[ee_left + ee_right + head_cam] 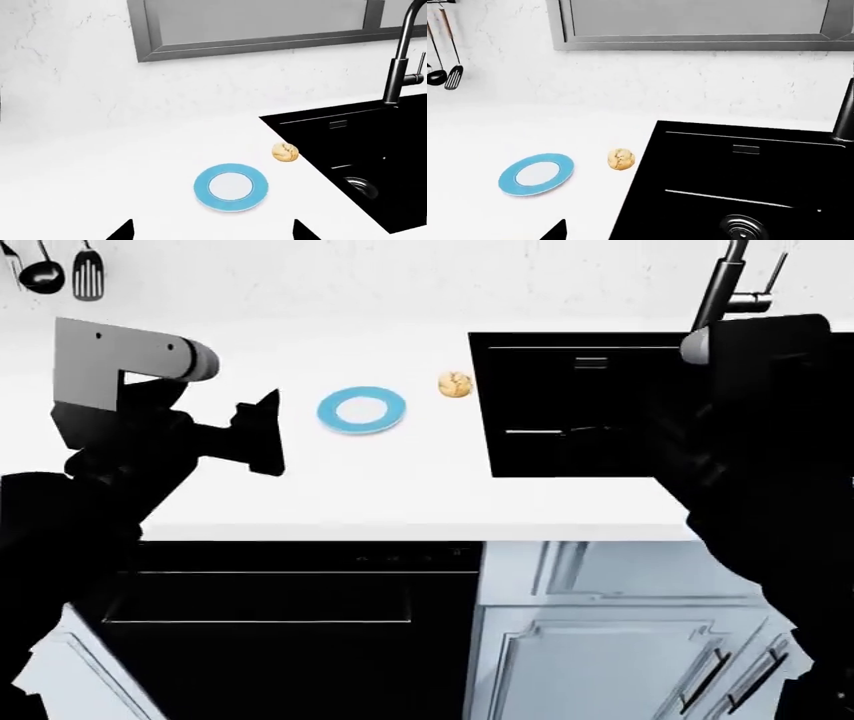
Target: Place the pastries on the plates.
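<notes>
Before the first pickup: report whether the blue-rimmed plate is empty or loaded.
Empty. The blue-rimmed plate shows a bare white centre; the bun sits apart on the counter, beside the sink.

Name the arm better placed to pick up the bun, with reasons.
Probably right. The left gripper hangs open over the counter beside the blue plate. The right arm is over the sink, nearer the bun.

Left wrist view only catches the two dark tips of the left end effector (pixel 212 231) at the frame edge, so can't tell much about its grip. Right end effector (pixel 555 231) is even worse, just one tip poking in. In the head view the right arm (pixel 767 440) covers part of the sink (pixel 574 410), and the faucet (pixel 727 285) is cut off on top.
</notes>
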